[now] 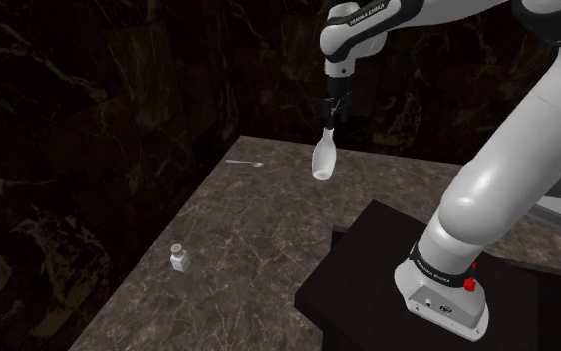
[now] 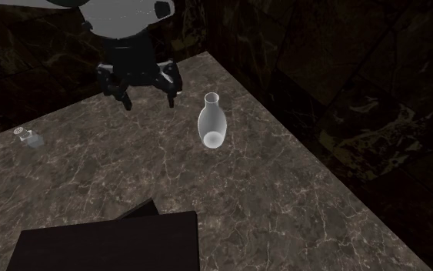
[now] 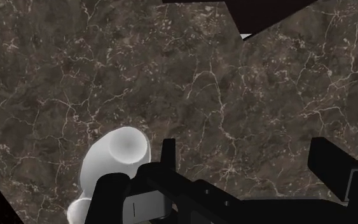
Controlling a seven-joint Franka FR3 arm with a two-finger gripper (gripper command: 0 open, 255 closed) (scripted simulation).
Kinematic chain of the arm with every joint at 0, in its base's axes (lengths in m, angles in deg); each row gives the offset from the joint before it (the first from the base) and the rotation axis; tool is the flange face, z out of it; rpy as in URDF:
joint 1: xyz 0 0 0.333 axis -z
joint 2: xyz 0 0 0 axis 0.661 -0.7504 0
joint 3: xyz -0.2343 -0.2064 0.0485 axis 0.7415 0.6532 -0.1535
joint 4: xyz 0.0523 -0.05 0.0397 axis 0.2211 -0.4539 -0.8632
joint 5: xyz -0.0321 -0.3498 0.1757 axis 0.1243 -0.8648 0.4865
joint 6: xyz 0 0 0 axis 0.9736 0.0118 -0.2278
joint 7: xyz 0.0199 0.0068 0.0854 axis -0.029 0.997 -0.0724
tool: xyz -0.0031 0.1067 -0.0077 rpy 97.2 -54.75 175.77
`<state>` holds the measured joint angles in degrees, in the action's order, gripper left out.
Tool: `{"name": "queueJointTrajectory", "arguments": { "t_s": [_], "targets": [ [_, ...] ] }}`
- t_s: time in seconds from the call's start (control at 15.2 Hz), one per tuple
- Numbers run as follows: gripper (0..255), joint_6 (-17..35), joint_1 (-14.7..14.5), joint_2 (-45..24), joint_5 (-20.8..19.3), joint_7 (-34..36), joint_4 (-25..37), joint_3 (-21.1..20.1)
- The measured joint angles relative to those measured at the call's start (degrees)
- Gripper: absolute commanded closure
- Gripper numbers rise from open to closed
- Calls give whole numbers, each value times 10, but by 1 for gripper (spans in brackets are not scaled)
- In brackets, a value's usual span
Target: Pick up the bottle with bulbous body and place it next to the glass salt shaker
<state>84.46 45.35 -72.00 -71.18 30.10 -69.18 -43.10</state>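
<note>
1. Gripper (image 2: pixel 150 102) state: both fingers stand wide apart. Nothing sits between them and nothing is held.
2. Bottle (image 2: pixel 211 122) position: pale and translucent, narrow neck uppermost, wide body below, leaning slightly. It sits over the marble counter (image 2: pixel 268 200), close to one edge. Contact of its base with the surface cannot be confirmed.
3. Bottle relative to gripper:
   - Second exterior view: at 4 o'clock from the gripper, apart from both fingers.
   - Shoulder view: at 6 o'clock, neck just under the fingertips.
   - Wrist view: outside the gap, just beside the outer face of one finger.
4. Salt shaker (image 1: pixel 179 258): upright on the counter, well apart from the bottle, at 8 o'clock from it in the shoulder view.
5. Stand (image 1: pixel 368 274): black box at 5 o'clock from the bottle in the shoulder view.
</note>
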Motion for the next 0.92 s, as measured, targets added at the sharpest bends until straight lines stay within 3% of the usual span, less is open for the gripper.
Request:
{"name": "queueJointTrajectory", "arguments": {
  "t_s": [0.46,0.92],
  "targets": [
    [0,35,23,-150,40,-71,110,30],
    [0,36,68,-309,93,-133,261,35]
  ]
}}
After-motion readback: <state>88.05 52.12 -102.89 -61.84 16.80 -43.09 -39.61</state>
